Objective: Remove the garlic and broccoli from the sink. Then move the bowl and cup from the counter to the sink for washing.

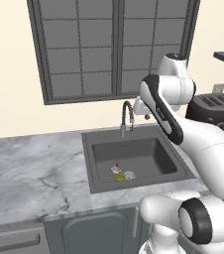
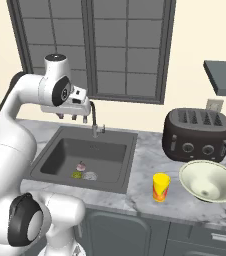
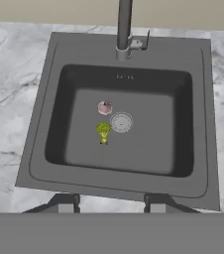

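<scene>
In the left base view, the sink [image 1: 134,156] sat recessed in the marble counter [image 1: 29,173], its tap [image 1: 127,118] rising at the far rim. The garlic [image 1: 116,169] lay on the basin floor with the broccoli [image 1: 120,177] just near of it and the pale drain disc [image 1: 129,174] to their right. The gripper [image 1: 142,113] hung high over the far right of the sink, mostly hidden by the arm. In the right base view, the gripper [image 2: 74,117] hovered above the sink's far left, fingers pointing down with nothing between them; how far apart they stood I could not tell. To the right of the sink stood the cup [image 2: 160,187], then the bowl [image 2: 209,181] beside it, both near of the dark toaster [image 2: 197,134]. In the hand view, the finger tips [image 3: 64,205] appeared apart at the bottom, empty, over the sink's near rim, with the garlic [image 3: 104,107], broccoli [image 3: 103,131] and drain disc [image 3: 121,122] clustered on the basin floor.
</scene>
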{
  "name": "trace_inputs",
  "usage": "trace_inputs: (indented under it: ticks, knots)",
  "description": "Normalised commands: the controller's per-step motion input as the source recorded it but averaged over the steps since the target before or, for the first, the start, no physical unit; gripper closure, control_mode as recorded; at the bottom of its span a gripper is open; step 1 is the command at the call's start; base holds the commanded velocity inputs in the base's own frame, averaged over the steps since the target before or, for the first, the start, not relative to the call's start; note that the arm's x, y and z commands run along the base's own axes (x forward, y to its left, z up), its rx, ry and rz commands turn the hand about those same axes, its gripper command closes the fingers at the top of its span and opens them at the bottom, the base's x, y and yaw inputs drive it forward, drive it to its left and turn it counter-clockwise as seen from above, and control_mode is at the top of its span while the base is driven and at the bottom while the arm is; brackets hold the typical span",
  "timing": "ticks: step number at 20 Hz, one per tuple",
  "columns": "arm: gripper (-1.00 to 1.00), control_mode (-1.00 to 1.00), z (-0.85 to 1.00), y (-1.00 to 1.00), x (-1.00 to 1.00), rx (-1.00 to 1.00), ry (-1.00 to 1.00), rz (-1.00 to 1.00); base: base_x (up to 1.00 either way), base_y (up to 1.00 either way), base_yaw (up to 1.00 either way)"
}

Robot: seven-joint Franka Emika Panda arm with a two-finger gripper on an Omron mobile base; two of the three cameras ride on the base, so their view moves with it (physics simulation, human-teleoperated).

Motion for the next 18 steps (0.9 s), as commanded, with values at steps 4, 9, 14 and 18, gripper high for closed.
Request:
trace_inputs:
  ticks: [4, 9, 14, 18]
  knots:
    - [-1.00, -1.00, 0.00, 0.00, -0.05, 0.00, 0.00, 0.00, 0.00, 0.00, 0.00]
    - [-1.00, -1.00, -0.02, 0.02, -0.09, -0.01, -0.01, 0.00, 0.00, 0.00, 0.00]
    - [-1.00, -1.00, -0.06, 0.09, -0.12, -0.04, 0.00, 0.00, 0.00, 0.00, 0.00]
    - [-1.00, -1.00, -0.08, 0.09, -0.05, -0.04, 0.01, 0.00, 0.00, 0.00, 0.00]
